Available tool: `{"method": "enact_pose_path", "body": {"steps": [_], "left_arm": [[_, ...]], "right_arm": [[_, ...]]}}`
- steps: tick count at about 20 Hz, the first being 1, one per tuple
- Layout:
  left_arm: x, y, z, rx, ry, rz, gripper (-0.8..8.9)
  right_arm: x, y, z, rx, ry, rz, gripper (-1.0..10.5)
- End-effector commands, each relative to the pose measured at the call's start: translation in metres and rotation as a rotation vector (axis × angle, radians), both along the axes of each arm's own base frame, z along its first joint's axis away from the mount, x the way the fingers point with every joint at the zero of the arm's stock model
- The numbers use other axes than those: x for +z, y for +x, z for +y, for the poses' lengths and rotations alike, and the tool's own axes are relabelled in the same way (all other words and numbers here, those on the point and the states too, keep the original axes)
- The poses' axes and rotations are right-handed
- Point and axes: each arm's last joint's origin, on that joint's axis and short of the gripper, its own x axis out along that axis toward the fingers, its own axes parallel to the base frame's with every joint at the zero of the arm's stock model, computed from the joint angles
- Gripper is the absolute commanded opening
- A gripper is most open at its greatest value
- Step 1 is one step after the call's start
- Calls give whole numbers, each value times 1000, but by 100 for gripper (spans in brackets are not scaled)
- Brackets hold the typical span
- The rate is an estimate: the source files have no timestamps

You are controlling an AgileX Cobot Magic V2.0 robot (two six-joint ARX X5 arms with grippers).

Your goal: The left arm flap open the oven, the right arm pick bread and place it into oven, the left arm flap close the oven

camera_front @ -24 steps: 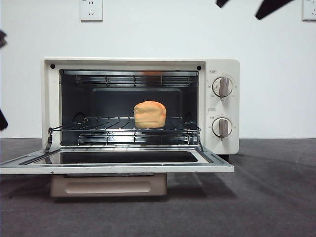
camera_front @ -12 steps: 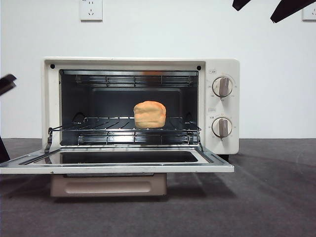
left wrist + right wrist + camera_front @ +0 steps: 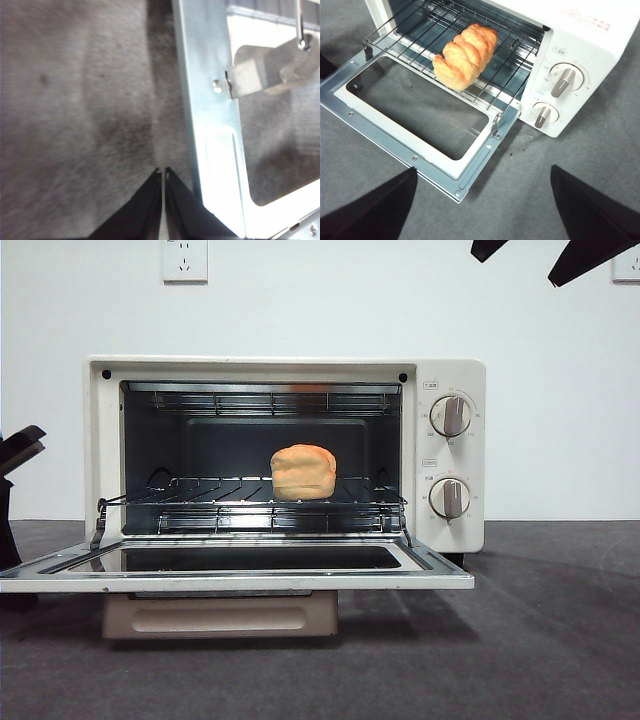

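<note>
The cream-white oven [image 3: 450, 375] stands with its door [image 3: 240, 578] folded down flat. The golden bread [image 3: 303, 471] lies on the wire rack inside, and shows in the right wrist view [image 3: 465, 52]. My left gripper [image 3: 162, 172] is shut and empty, low over the grey mat just beside the door's metal side edge [image 3: 210, 125]; it shows at the left edge of the front view [image 3: 22, 447]. My right gripper [image 3: 482, 170] is wide open and empty, high above and in front of the oven [image 3: 592, 35]; only its tips show at the top right of the front view [image 3: 515, 265].
Two round knobs [image 3: 450, 415] sit on the oven's right panel. The oven's beige handle [image 3: 220, 618] hangs under the lowered door. Grey mat [image 3: 540, 640] covers the table; a white wall with sockets [image 3: 184, 258] stands behind.
My left gripper has come down along the left edge of the front view, toward the door's side. My right gripper drew back to the right, then held still. The bread has not moved.
</note>
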Motion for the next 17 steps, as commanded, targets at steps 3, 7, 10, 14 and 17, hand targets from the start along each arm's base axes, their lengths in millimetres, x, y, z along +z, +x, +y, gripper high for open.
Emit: {"method": "enact_pose_path", "body": {"steps": [3, 7, 10, 14, 17], "left_arm": [[-10, 3, -1, -35, -35, 39, 14], [-9, 4, -2, -51, -75, 37, 14], [-8, 5, 0, -51, -122, 35, 15], [-6, 5, 4, -60, -192, 28, 15], [-4, 7, 7, -69, -251, 14, 15]], "right_arm": [[1, 0, 2, -1, 12, 3, 423], [1, 0, 2, -2, 13, 4, 423], [1, 0, 2, -6, 17, 6, 423], [1, 0, 2, -12, 15, 3, 423], [1, 0, 2, -12, 15, 3, 423]]}}
